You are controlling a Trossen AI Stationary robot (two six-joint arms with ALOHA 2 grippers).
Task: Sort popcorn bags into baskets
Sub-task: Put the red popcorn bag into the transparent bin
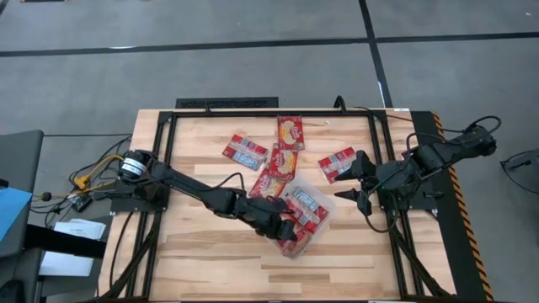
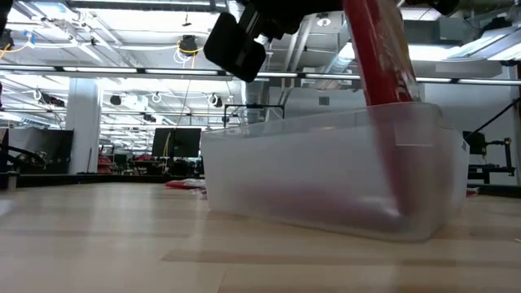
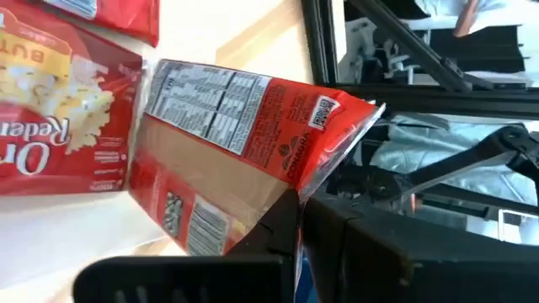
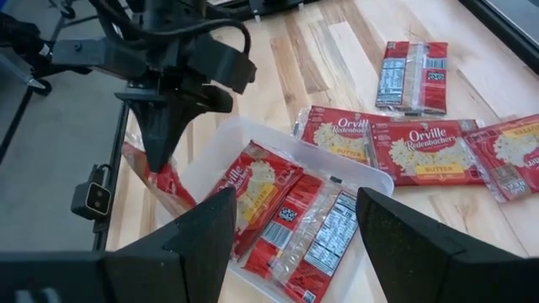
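Left claw (image 4: 160, 160) is pinched on a red popcorn bag (image 4: 160, 181), holding it on edge over the near rim of the clear basket (image 1: 325, 220), the bag's lower corner dipping inside the wall. Going from largest down: the wooden table (image 1: 202, 252) has wide bare board on its near half and left side. The basket sits right of centre with two packets (image 4: 286, 219) lying flat inside. Loose packets (image 4: 421, 151) reading "Orville Redenbacher's" and "Butter" lie in a row just beyond the basket, one (image 4: 413, 76) apart near the far edge with its nutrition panel up. The held bag shows a nutrition table and a small square code. Right claw (image 1: 349, 181) waits by the right frame with its fingers spread, beside one more packet (image 1: 337, 162)
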